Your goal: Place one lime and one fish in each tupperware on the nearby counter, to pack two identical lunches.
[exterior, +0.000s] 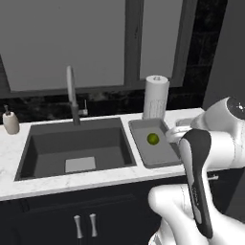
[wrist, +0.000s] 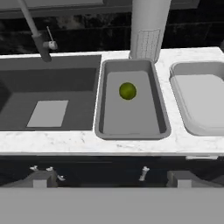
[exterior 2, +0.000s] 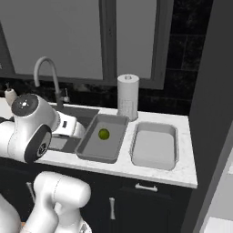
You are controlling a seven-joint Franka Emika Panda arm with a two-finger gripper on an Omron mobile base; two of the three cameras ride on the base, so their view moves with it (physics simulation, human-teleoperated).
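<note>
One lime [wrist: 127, 91] in left tupperware [wrist: 154, 87], no legible writing

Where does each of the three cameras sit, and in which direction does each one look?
Left base view: behind the arm's left, looking forward and down at the sink, the tupperware with the lime; the white arm rises at lower right.
Right base view: behind the arm's right, same counter, both tubs; the arm rises at lower left.
Hand view: on the hand, facing the counter front; the gripper tips rise at the bottom.
All three share the lime, its tub and the paper towel roll.
</note>
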